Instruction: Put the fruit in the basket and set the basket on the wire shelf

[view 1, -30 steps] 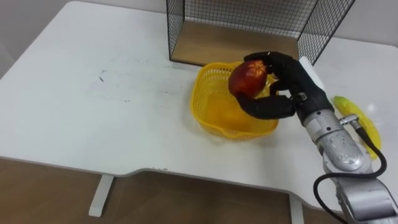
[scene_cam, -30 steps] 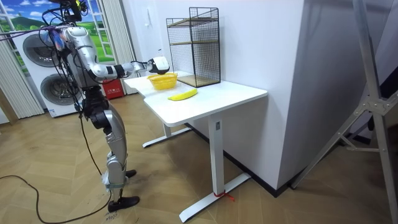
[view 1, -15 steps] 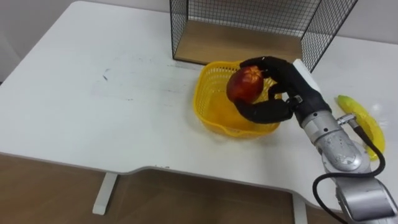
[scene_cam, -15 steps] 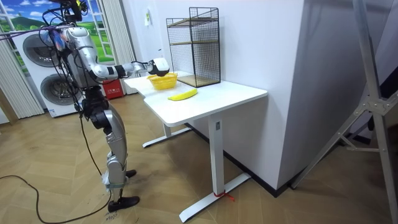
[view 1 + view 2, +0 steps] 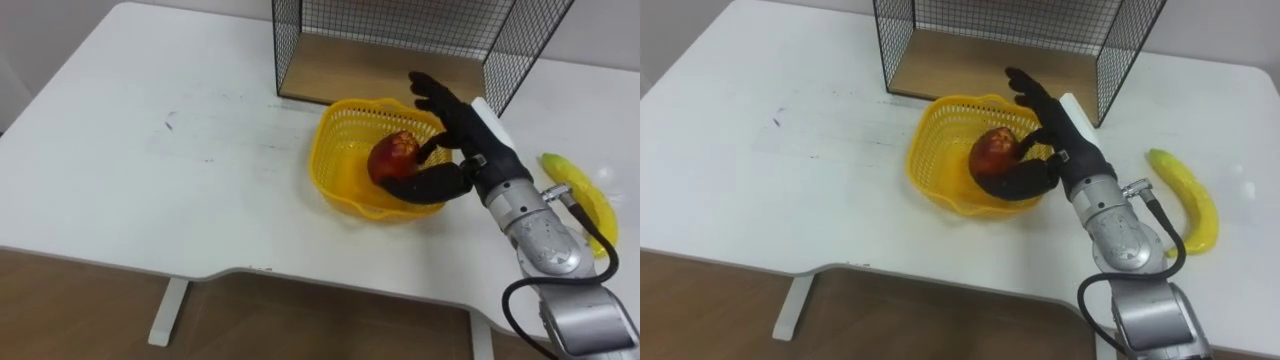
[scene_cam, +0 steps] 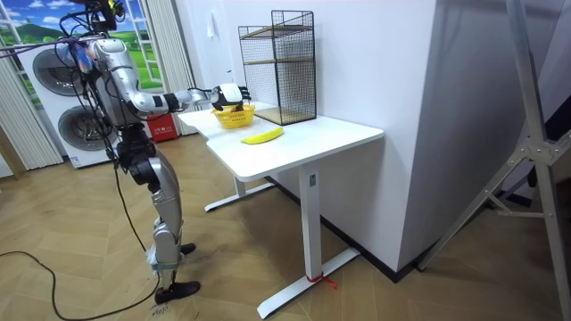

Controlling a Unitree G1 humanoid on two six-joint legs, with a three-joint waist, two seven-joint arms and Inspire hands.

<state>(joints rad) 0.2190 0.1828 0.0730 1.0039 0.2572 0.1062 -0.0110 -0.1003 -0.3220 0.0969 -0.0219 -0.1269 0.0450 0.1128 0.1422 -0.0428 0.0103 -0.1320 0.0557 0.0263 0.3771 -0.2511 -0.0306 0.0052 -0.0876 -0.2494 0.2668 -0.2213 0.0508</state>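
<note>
Two risks from here.

1. My right hand (image 5: 455, 150) is inside the basket (image 5: 330, 170), with the thumb low along the near side of the apple (image 5: 393, 158) and one finger against its right side. If I pull out sideways or with the thumb hooked, I'd expect to drag the apple up the wall or tip the basket. It looks light and stands loose on the table (image 5: 150, 150). Straight up and out looks safest.
2. The banana (image 5: 572, 188) lies on the table well to the right of the basket, just past my forearm. A low retract could sweep it toward the table edge.

Minor one: the wire shelf (image 5: 380, 65) stands just behind the basket, close to its far rim. A forward shove would push the basket against the front edge of the shelf's bottom board instead of lifting it onto a level.

Hand state: partly open, with the upper fingers spread and nearly straight, fanned over the basket's far right rim. The thumb is stretched out below the apple. It grips nothing — contact looks like a light touch from the thumb and one finger. I can't tell whether the thumb also presses the basket floor.

Apple: inside the basket, in its right half, sitting low, on the bottom as far as I can judge.

By my read, one fruit is in. The banana is not yet in the basket, and the basket is not yet on the shelf.
</note>
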